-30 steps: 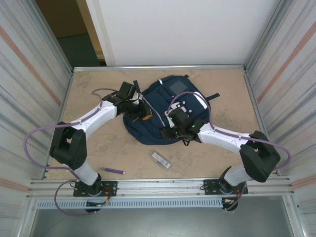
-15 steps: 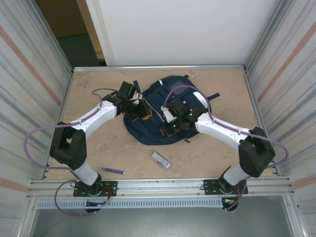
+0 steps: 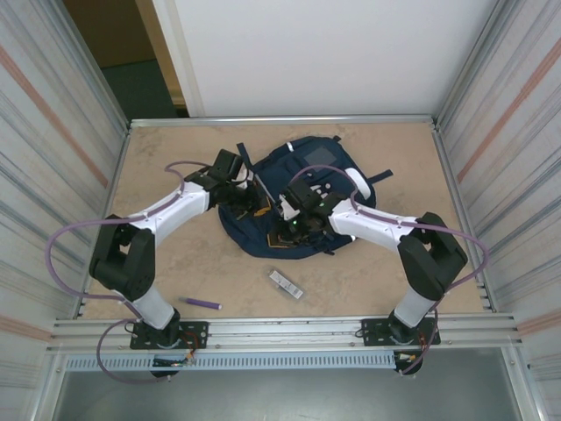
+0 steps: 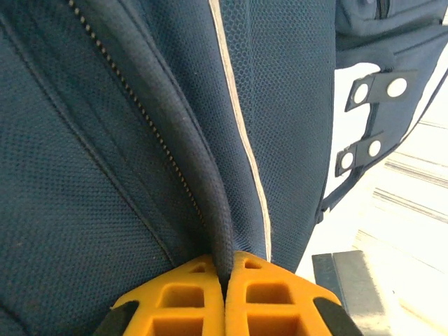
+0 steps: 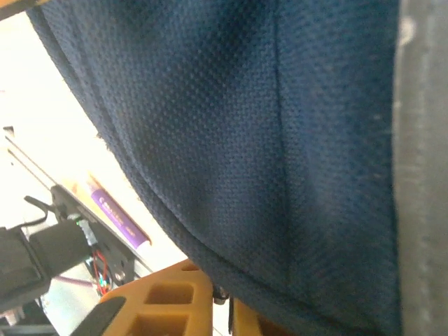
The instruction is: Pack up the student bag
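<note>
The navy student bag lies flat at mid-table, its grey patch toward the far side. My left gripper sits on the bag's left part. In the left wrist view its orange fingers are shut on a raised ridge of navy fabric beside a zip, with the left gripper pinching that fold. My right gripper rests on the bag's near part. Under the bag's hem, the right gripper has its fingers nearly together on a small metal zip pull.
A purple pen lies near the left arm's base, and the same pen shows past the bag's edge. A small white-and-grey box rests in front of the bag. Metal walls enclose the table on both sides.
My right arm moved a little left over the bag and its gripper closed at the bag's near-left part. The left gripper kept its hold; the bag's fabric shifted slightly.
</note>
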Robot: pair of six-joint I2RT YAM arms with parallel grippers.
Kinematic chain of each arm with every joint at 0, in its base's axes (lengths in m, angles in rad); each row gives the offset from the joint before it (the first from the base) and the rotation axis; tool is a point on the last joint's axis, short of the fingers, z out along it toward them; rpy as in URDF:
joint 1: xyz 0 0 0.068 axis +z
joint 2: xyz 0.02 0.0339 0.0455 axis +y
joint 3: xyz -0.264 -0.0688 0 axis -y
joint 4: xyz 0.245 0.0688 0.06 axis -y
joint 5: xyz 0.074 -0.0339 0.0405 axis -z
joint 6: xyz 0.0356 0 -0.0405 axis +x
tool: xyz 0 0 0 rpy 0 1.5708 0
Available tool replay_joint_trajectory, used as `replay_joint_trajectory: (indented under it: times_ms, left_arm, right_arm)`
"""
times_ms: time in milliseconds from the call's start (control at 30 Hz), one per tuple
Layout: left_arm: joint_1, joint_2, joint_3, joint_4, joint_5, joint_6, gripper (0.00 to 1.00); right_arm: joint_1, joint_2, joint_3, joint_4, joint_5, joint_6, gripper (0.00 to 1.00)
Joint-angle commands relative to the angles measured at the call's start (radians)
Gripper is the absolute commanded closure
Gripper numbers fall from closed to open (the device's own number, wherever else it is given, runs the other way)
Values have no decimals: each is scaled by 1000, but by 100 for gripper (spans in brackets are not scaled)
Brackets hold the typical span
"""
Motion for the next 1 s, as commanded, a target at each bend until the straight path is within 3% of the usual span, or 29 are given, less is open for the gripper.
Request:
replay_joint_trajectory:
  times_ms: [0, 100, 233, 400, 500, 600, 667, 767, 900, 967]
  left_arm:
    - [-41, 29, -11, 70, 107, -10, 100]
    - [-41, 32, -17, 71, 122, -3, 100]
    - [-38, 29, -20, 69, 120, 22, 100]
    - [-33, 39, -22, 71, 133, 66, 100]
    - [-29, 51, -22, 78, 140, 79, 100]
    - [-31, 51, -22, 92, 176, 83, 100]
    - [-34, 44, -20, 92, 177, 103, 100]
    - [-35, 39, -3, 60, 183, 147, 100]
    - [-40, 22, 21, 19, 156, 248, 100]
    - [-39, 29, 49, -23, 130, 307, 100]
  right_arm:
    - [29, -35, 5, 170, 18, 27, 80]
    - [27, -128, -64, 186, 37, -84, 66]
    - [28, -286, -137, 104, 137, -285, 56]
    - [19, -472, -199, -14, 384, -553, 51]
    - [6, -571, -267, 27, 469, -723, 49]
    - [-58, -599, -343, 93, 327, -978, 49]
    - [-71, -583, -366, 133, 300, -1104, 50]
    - [-89, -527, -353, 156, 257, -1205, 48]
    - [-154, -441, -323, 194, 50, -1346, 49]
    - [-164, -401, -310, 190, 62, -1411, 49]
